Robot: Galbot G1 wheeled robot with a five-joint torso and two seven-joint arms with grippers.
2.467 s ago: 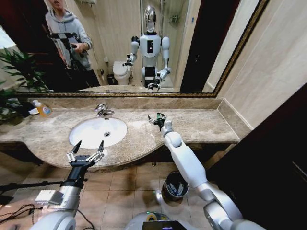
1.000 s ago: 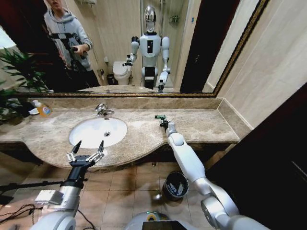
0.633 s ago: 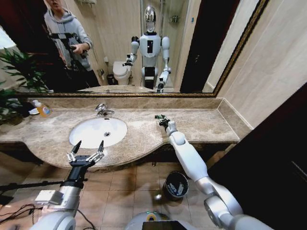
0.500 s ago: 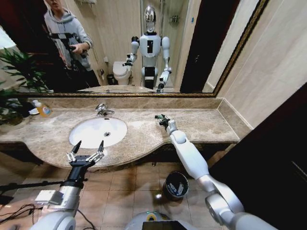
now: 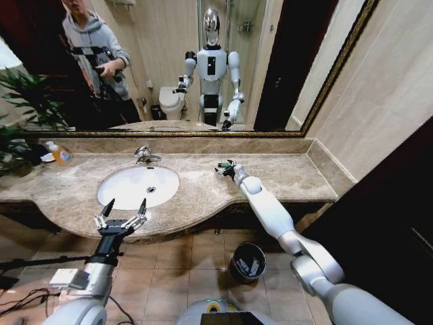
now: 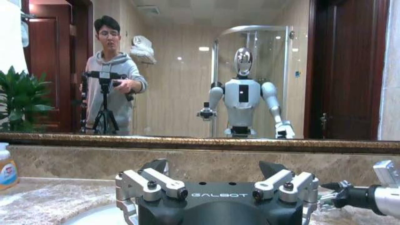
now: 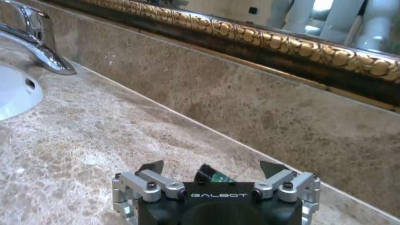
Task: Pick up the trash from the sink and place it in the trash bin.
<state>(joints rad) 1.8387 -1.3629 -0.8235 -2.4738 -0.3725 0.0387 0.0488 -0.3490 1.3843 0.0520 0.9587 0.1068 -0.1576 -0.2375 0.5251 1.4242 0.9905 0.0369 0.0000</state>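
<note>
The right hand (image 5: pixel 226 168) reaches out over the marble surface (image 5: pixel 284 172), to the right of the sink (image 5: pixel 128 193) and near the back wall, open around a small dark-green bottle (image 7: pixel 211 176) that shows between its fingers in the right wrist view. The left hand (image 5: pixel 120 215) hangs at the front edge of the surface just below the basin, fingers spread wide and grasping nothing. The black trash bin (image 5: pixel 247 262) stands on the tiled floor under the right arm. An orange bottle (image 5: pixel 61 156) sits far left by the faucet (image 5: pixel 143 155)
</note>
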